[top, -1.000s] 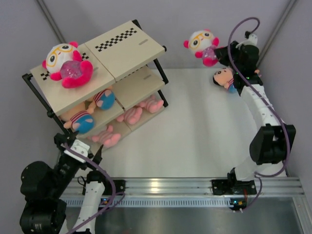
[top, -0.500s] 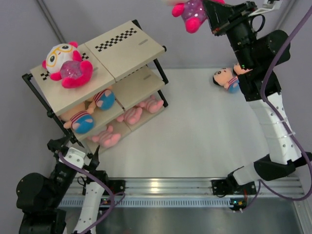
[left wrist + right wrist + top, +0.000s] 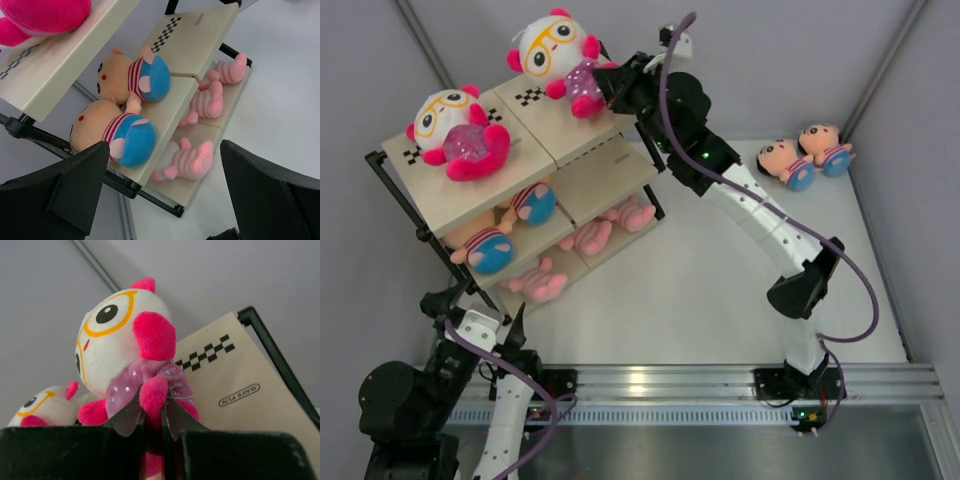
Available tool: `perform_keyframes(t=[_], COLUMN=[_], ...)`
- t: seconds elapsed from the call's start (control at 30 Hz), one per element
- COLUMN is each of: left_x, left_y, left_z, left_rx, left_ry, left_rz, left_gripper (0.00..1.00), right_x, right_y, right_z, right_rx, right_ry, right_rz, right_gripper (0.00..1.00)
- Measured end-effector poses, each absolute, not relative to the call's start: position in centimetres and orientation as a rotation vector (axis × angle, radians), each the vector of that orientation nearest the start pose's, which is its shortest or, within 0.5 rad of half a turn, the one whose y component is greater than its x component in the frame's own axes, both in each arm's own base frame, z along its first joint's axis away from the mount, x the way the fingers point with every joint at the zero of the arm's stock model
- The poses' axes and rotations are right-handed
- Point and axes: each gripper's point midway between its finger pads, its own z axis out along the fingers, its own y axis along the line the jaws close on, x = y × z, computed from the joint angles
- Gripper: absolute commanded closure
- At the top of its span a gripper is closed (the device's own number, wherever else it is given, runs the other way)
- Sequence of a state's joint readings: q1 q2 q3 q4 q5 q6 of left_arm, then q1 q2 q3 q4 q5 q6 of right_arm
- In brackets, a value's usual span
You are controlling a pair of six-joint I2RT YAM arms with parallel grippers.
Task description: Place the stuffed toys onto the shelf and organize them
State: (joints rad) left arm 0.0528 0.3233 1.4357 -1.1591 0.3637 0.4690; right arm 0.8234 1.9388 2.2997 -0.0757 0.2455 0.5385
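Stuffed toys (image 3: 530, 200) are mostly put away. The three-tier shelf (image 3: 580, 128) fills the upper left of the overhead view. One glasses doll (image 3: 455, 130) lies on its left top board. Two striped peach-faced dolls (image 3: 490, 245) fill the left half of the middle tier, and pale pink dolls (image 3: 542, 282) lie on the bottom tier.

The right gripper (image 3: 150, 412) is pinched on the hot-pink lower body of a second glasses doll (image 3: 560, 60). It holds the doll upright over the right top board, at top centre. Whether the doll touches the board cannot be told, but this placement looks nearly finished.

Two loose peach-faced dolls (image 3: 785, 162) lie touching each other on the white table (image 3: 740, 300) at upper right. They are well apart from the shelf and not yet moved. The left gripper (image 3: 162, 167) hangs near the shelf's lower left corner, fingers spread wide, holding nothing.

The shelf has flat, matte beige boards with checkered strips on a thin black metal frame. The dolls are soft plush with oversized round heads and stubby limbs. The glasses dolls are the largest, with white heads, yellow stitched rims and a sheer lilac star-speckled wrap. The pale pink dolls are the smallest and are faintly striped.
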Motion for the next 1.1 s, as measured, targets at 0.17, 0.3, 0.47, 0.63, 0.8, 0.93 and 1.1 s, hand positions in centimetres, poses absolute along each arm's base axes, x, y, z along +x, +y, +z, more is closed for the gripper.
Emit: perform_keyframes(t=[0.17,0.3,0.47,0.63,0.8,0.93,1.1], left_x=[6.7,6.7,7.1,7.2,7.9,10.6,13.8], left_y=[-4.0,-4.0,-4.0,-4.0,-4.0,-3.1,-3.3], left_z=[39.1,38.8,38.2,38.0,37.0,34.4,31.9], left_rx=[0.601,0.605,0.611,0.613,0.616,0.604,0.636], left_ry=[1.496,1.499,1.517,1.521,1.555,1.684,1.804], left_rz=[0.119,0.121,0.115,0.111,0.102,0.127,0.056], left_gripper=[0.01,0.02,0.01,0.01,0.10,0.16,0.11], right_x=[40.6,40.4,40.0,38.8,36.1,35.5,35.7], right_y=[43.3,42.8,42.2,41.0,36.2,25.2,10.6], right_z=[51.2,52.3,52.3,53.5,54.9,57.3,56.5], right_rx=[0.051,0.077,0.081,0.060,0.004,0.078,0.250], right_ry=[1.410,1.388,1.393,1.375,1.364,1.291,1.239], right_rz=[1.004,1.013,1.007,1.005,0.973,0.848,0.530], right_gripper=[0.84,0.61,0.40,0.30,0.28,0.28,0.26])
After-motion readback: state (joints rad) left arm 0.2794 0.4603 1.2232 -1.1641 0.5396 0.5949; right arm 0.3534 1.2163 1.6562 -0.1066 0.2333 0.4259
